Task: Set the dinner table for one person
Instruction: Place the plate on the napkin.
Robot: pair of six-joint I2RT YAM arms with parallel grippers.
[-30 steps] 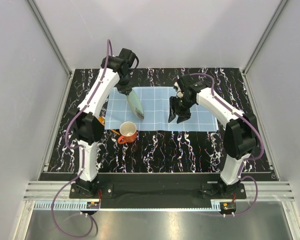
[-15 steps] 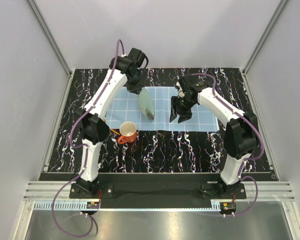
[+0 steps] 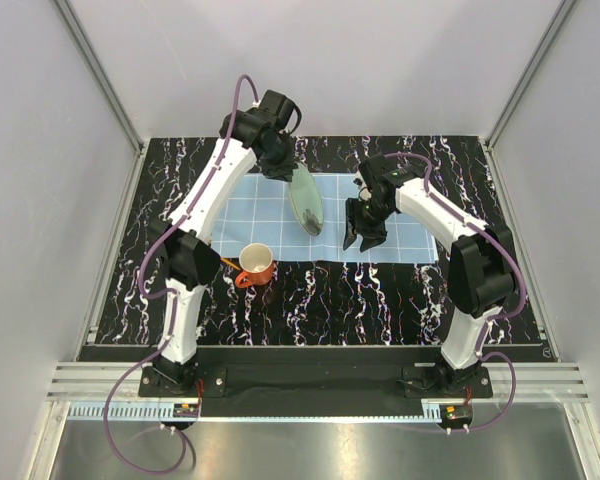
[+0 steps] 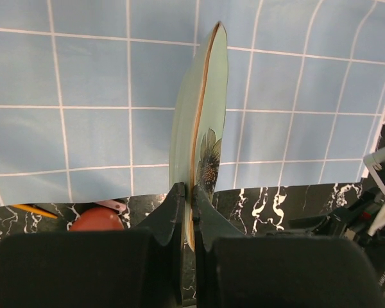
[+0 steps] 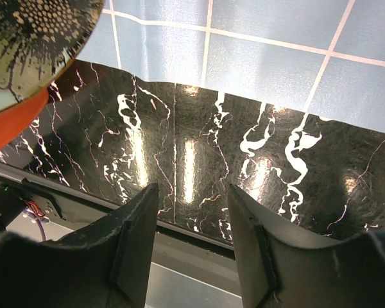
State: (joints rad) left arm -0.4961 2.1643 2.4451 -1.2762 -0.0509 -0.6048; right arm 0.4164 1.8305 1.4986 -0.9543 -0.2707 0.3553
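Note:
My left gripper (image 3: 285, 172) (image 4: 192, 192) is shut on the rim of a pale green plate (image 3: 306, 200) (image 4: 202, 122) with a gold edge and a dark flower print. The plate hangs on edge above the middle of the light blue gridded placemat (image 3: 250, 215) (image 4: 83, 77). To its right, my right gripper (image 3: 365, 238) (image 5: 192, 189) stands open and empty over the placemat's near edge (image 5: 276, 64), with the plate (image 5: 32, 38) at the upper left of its view. The black marbled dinner table (image 3: 330, 290) (image 5: 199, 160) lies under everything.
An orange cup (image 3: 256, 262) (image 4: 96, 219) stands on the table at the placemat's near left corner. A thin yellow stick (image 3: 225, 262) (image 4: 32, 210) lies beside it. Grey walls enclose the table on three sides.
The left arm has carried the plate to the right, from the placemat's left part to its middle. The right gripper has shifted slightly to the right and stays open.

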